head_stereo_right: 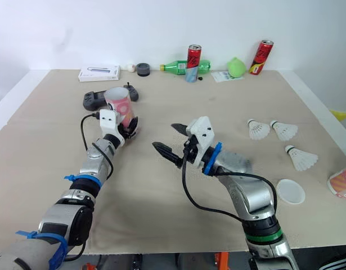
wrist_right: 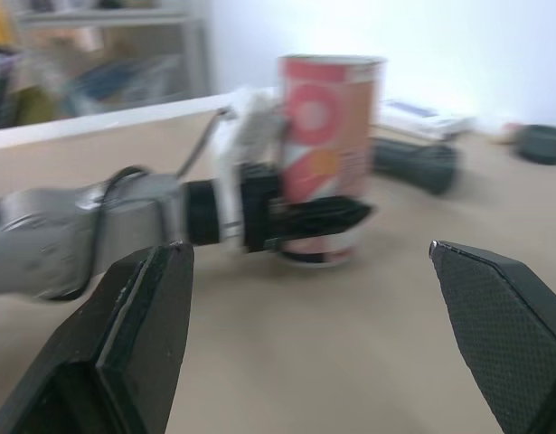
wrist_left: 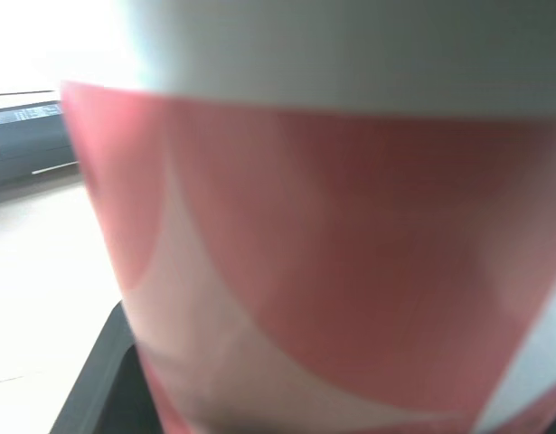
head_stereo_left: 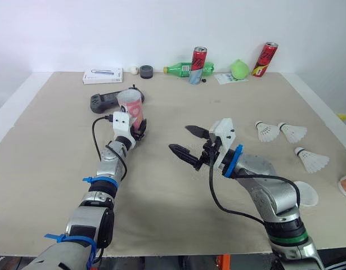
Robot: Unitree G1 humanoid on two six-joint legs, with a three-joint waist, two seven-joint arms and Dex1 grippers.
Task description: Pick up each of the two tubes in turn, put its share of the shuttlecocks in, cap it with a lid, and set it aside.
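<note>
A red and white tube (head_stereo_left: 131, 106) stands upright on the desk (head_stereo_left: 54, 146), left of centre. The left gripper (head_stereo_left: 137, 133) has its jaws pinching the tube's lower part. The right gripper (head_stereo_left: 179, 138) hangs mid-desk, near the tube but apart from it, jaws spread wide and empty. Three shuttlecocks (head_stereo_left: 266, 131) and a white lid (head_stereo_left: 305, 194) lie further right

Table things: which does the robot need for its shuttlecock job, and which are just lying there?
For the job: pink-and-white cardboard tube in the left claw; three white feathered shuttlecocks; round white lid; second pink tube, standing upright.
Just lying about: black game controller; flat white box; two red drink cans; green plastic bottle; green ball.
</note>
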